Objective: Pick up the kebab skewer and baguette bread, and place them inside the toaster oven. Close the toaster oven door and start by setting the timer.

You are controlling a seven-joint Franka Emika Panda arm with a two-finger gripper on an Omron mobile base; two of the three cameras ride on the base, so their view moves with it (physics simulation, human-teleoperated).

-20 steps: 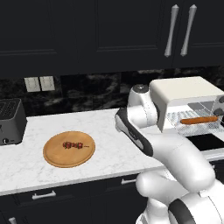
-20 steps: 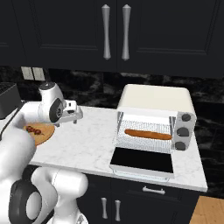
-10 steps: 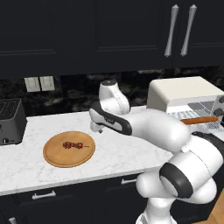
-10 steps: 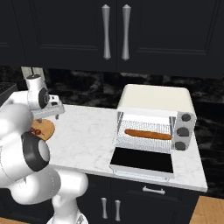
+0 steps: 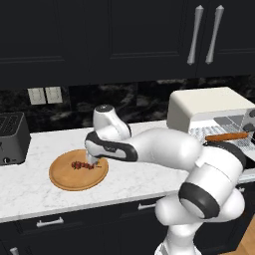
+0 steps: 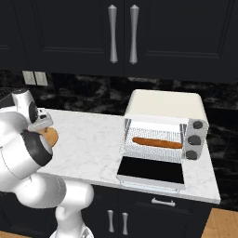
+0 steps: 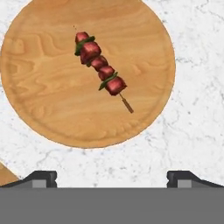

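Resting on the wire rack inside the toaster oven [image 6: 165, 122], the baguette bread [image 6: 157, 142] lies lengthwise; you see it as a long, slim orange-brown loaf with tapered ends. The toaster oven is a cream-white box with three dark knobs [image 6: 194, 139] down its right side. The toaster oven door [image 6: 150, 170] is folded down flat, its dark glass facing up.

You find the kebab skewer [image 7: 100, 68] lying on the round wooden board [image 7: 48, 96], near its middle in the hand view. The skewer is a thin stick carrying dark red chunks with green bits between them; a bare wooden end protrudes at one side. The board shows clear wood grain and sits on the white marbled tabletop [image 6: 93, 144].

The jaws [image 7: 112, 177] are spread wide and hold nothing; both dark tips sit well clear of the board, at the bottom of the hand view. In the left base view the jaws [image 5: 92, 161] point down just above the board [image 5: 78, 171].

Compared with a second ago, the arm has swung from the toaster oven side across to the board. A dark grey slot toaster [image 5: 12, 138] stands at the far left of the tabletop.
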